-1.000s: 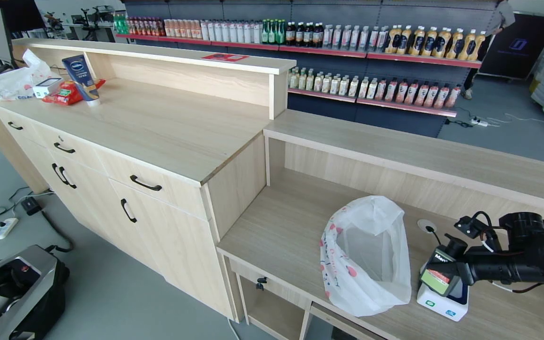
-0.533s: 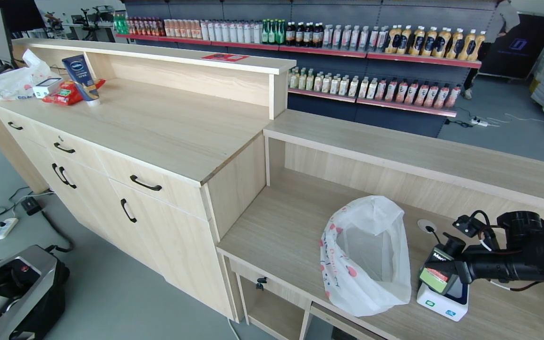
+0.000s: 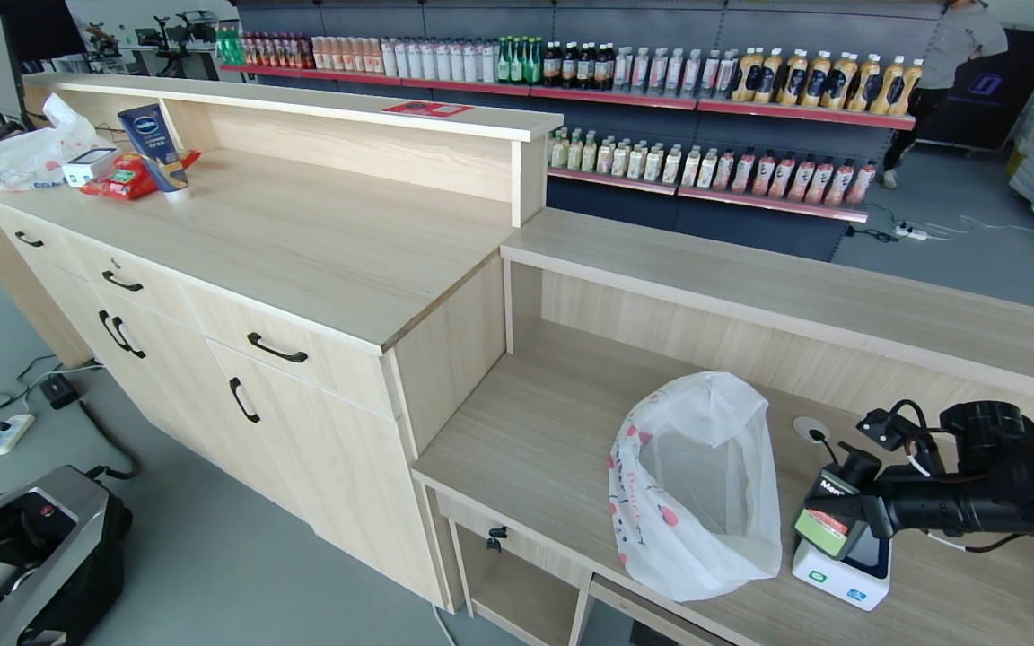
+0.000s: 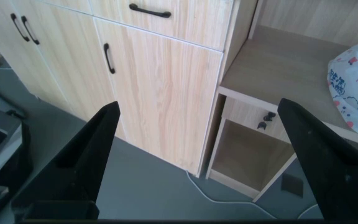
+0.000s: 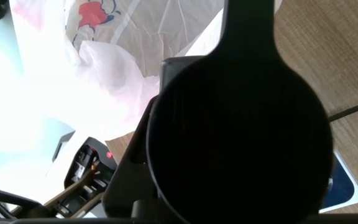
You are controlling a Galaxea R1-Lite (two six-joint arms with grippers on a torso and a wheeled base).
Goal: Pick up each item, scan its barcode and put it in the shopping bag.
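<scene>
My right gripper [image 3: 847, 528] is shut on a black bottle [image 3: 831, 520] with a green and red label. It holds the bottle just above the white scanner [image 3: 840, 579] on the low counter. In the right wrist view the bottle's round black end [image 5: 238, 137] hides the fingers, with the scanner's blue corner [image 5: 347, 180] behind it. The white shopping bag [image 3: 692, 484] with red prints stands open right beside the scanner, on its left. My left gripper [image 4: 199, 109] is open and holds nothing, above the floor in front of the cabinet doors [image 4: 160, 81].
A high counter [image 3: 302, 242] to the left carries a blue tube [image 3: 153, 135], red packets [image 3: 127, 175], a white box [image 3: 91, 161] and a plastic bag [image 3: 14, 157]. A raised back ledge [image 3: 795, 287] borders the low counter. Bottle shelves [image 3: 705, 99] stand behind.
My right gripper has shifted slightly to the left with the bottle, staying over the scanner. The bag and the scanner have not moved.
</scene>
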